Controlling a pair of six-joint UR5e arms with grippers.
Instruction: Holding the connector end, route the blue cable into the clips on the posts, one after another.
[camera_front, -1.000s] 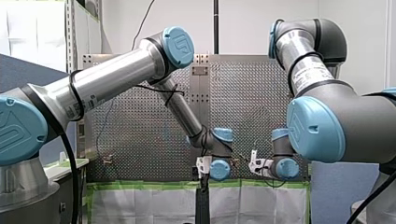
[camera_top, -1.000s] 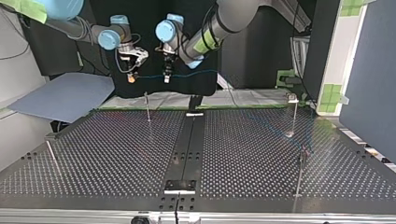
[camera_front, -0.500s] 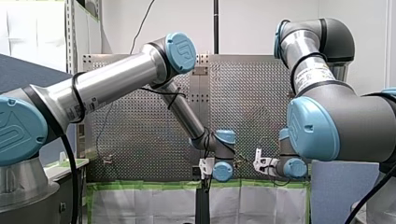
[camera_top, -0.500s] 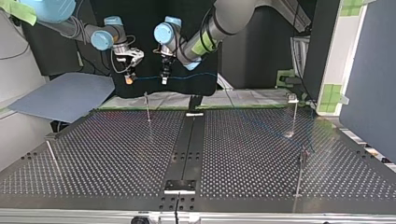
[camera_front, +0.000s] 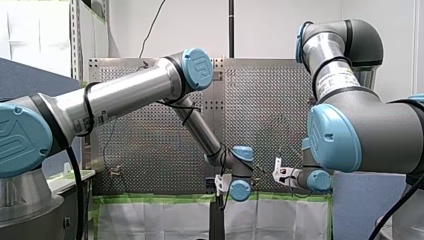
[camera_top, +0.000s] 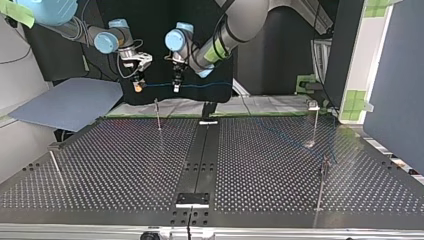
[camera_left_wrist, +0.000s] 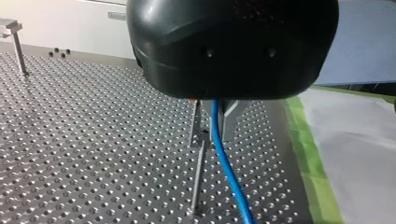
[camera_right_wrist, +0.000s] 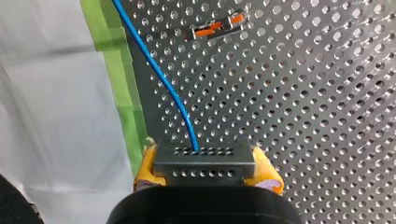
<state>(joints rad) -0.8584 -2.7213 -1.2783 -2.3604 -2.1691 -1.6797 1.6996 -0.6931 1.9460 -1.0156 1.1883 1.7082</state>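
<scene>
Top view, layout: the perforated surface fills the lower field; both arms hang over its far edge.
Right pincer: at 10 o'clock in the top view, the outer of the two; yellow pads clamped on the connector.
Connector: a metal block with rows of small holes, held crosswise between the pads; the cable leaves its forward face.
Left pincer: at 11 o'clock, near the right pincer; metal fingers set narrow, with the cable passing between them.
Blue cable: runs level from the connector to the left pincer and on toward 1 o'clock, then slopes down toward 3 and 4 o'clock; whether it sits in the clips there I cannot tell.
Middle post: upright at 9 o'clock near the centre, below the span between the pincers, its top apart from the cable.
Side posts: one at 3 o'clock, one at 4 o'clock, one at 8 o'clock by the edge.
Clip: has orange levers; ahead of the right pincer, near the cable but apart from it.
Green tape: a strip along the surface edge, bordering a white sheet.
</scene>
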